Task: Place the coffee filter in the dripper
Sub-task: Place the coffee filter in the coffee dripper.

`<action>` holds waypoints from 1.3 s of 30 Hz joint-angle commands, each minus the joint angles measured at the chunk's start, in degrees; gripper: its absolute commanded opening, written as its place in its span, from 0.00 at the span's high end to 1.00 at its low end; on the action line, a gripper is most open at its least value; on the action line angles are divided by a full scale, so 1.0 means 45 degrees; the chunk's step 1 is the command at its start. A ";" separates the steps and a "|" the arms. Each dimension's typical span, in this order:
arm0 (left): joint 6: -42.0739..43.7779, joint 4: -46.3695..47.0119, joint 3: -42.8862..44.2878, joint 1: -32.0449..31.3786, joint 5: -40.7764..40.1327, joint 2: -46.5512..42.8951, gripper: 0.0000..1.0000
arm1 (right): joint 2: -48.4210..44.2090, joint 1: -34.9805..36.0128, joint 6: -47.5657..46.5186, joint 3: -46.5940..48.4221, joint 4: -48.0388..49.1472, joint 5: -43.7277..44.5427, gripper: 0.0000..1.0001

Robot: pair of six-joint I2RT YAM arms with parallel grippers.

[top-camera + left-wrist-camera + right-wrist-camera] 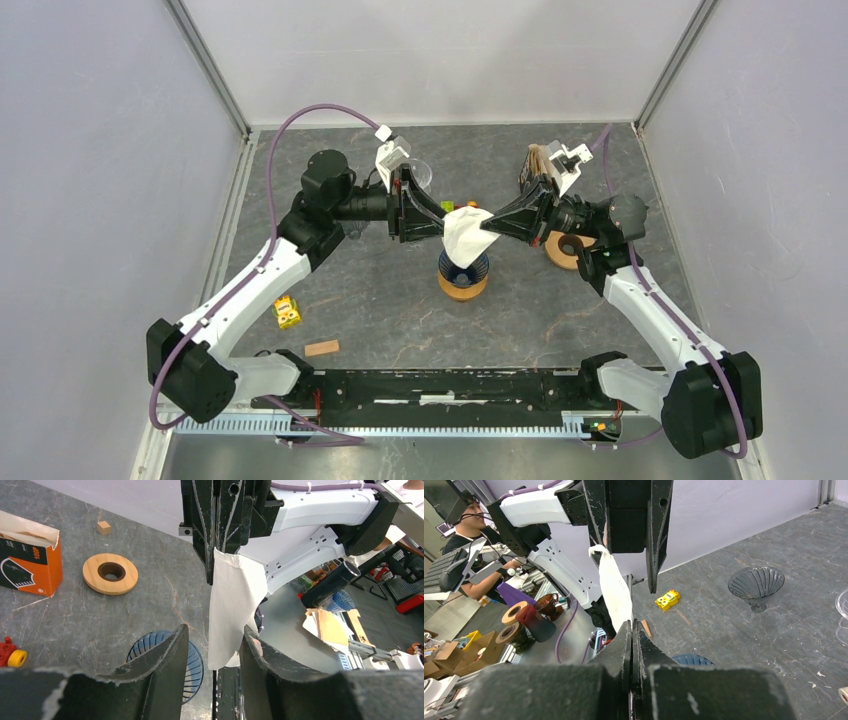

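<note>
The white paper coffee filter (466, 235) hangs over the blue ribbed dripper (463, 268), which sits on a wooden ring (462, 291) mid-surface; a second wooden ring (560, 253) lies toward the right edge.

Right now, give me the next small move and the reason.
Probably close the left gripper on the filter. Its jaws stand apart around the paper, while the right gripper is shut on the filter's edge and holds it above the dripper. The right could then let go of the filter.
</note>
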 commanded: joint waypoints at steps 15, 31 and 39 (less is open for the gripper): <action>-0.0463 0.1006 -0.0090 -0.0089 0.0390 0.0121 0.71 | -0.0025 -0.0067 0.0249 0.0051 0.0497 0.0272 1.00; 0.1040 -0.3660 0.1189 -0.0050 -0.3923 -0.0416 0.98 | -0.0062 -0.0150 -0.9756 0.4665 -1.1056 0.3220 0.27; 0.0398 -0.6768 0.4231 -0.0413 -0.8361 0.0559 0.98 | 0.0887 0.1382 -1.3007 0.7800 -1.4142 0.7025 0.11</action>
